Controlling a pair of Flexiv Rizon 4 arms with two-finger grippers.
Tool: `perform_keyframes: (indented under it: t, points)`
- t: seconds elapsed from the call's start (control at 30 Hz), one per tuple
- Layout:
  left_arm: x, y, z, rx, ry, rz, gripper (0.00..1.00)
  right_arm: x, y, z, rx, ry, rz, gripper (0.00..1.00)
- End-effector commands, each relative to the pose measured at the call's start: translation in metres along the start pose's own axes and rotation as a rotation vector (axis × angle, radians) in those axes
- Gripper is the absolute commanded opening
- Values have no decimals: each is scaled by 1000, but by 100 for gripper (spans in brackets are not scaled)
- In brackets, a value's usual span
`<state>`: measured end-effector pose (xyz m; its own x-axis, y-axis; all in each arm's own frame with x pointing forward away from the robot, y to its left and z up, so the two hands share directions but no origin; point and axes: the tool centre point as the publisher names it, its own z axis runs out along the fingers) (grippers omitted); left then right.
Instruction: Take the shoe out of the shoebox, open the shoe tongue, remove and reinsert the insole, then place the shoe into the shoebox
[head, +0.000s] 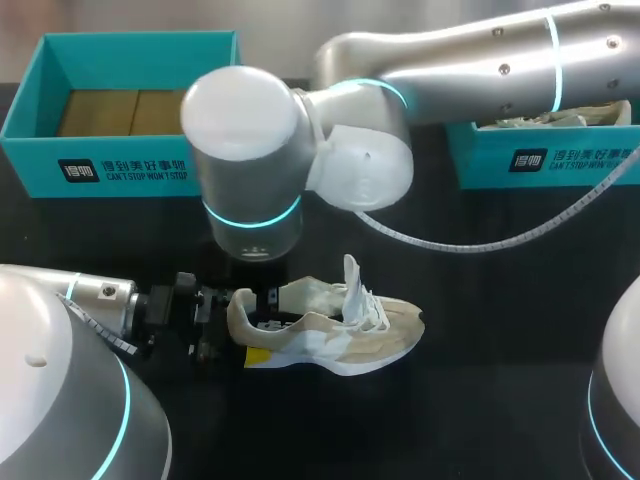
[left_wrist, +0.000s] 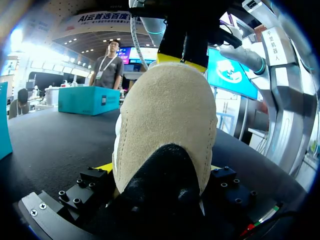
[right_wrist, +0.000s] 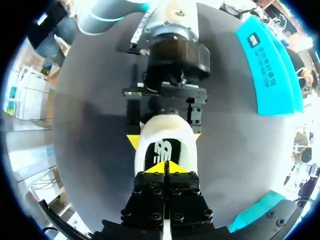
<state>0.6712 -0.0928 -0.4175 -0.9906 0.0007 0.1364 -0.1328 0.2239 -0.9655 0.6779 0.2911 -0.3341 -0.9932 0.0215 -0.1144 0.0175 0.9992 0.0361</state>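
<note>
A beige and white shoe (head: 340, 335) stands upright on the black table, heel to the left, with its tongue (head: 350, 275) pulled up. My left gripper (head: 245, 325) comes in from the left. Its yellow-tipped fingers (right_wrist: 134, 141) press the heel (left_wrist: 165, 110) from both sides. My right arm reaches across from the upper right and points down. Its gripper (right_wrist: 165, 167) is shut, tips together inside the shoe's opening just above the heel end of the insole (right_wrist: 162, 150). The frames do not show whether the insole is pinched.
An open teal shoebox (head: 120, 165) with brown card inside stands at the back left. A second teal box (head: 540, 160) with paper in it sits at the back right. The right arm's cable (head: 480, 245) hangs over the table behind the shoe.
</note>
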Motion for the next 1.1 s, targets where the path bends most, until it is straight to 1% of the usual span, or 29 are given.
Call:
perform_keyframes:
  t: [0.03,0.13,0.37,0.57,0.9,1.07,1.1]
  points:
    - [0,3,1,1,-1,0,0,0,-14,22,-63,-1,19,0]
    - [0,3,1,1,-1,0,0,0,-19,29,-77,-2,35,0]
    - [0,3,1,1,-1,0,0,-4,-22,42,-62,14,55,0]
    - [0,3,1,1,-1,0,0,-6,-35,49,-52,37,93,0]
    - [0,3,1,1,-1,0,0,-3,-55,51,-27,83,148,0]
    - [0,3,1,1,-1,0,0,-2,-66,51,-31,96,171,0]
    - [0,3,1,1,-1,0,0,-3,-67,51,-32,101,171,7]
